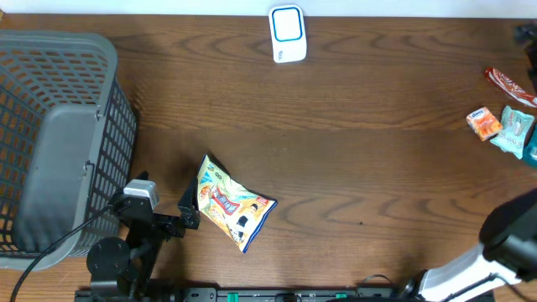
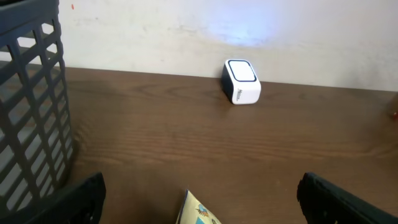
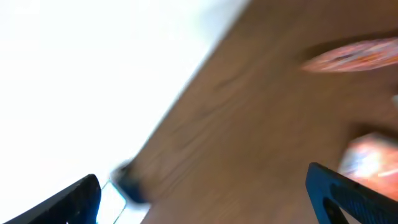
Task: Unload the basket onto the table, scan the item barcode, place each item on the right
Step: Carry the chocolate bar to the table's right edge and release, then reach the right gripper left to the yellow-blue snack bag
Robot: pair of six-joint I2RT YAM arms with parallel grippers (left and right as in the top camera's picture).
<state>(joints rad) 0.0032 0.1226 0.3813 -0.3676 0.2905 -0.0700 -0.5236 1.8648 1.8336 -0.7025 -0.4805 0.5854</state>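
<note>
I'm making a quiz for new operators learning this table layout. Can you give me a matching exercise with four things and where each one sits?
Things:
1. snack bag
2. barcode scanner
3. basket
4. small packets

Places:
A. far edge of the table, near the middle
B. left end
C. right end
D. near edge, left of the middle

Pairs: 1-D, 2-A, 3-B, 4-C
</note>
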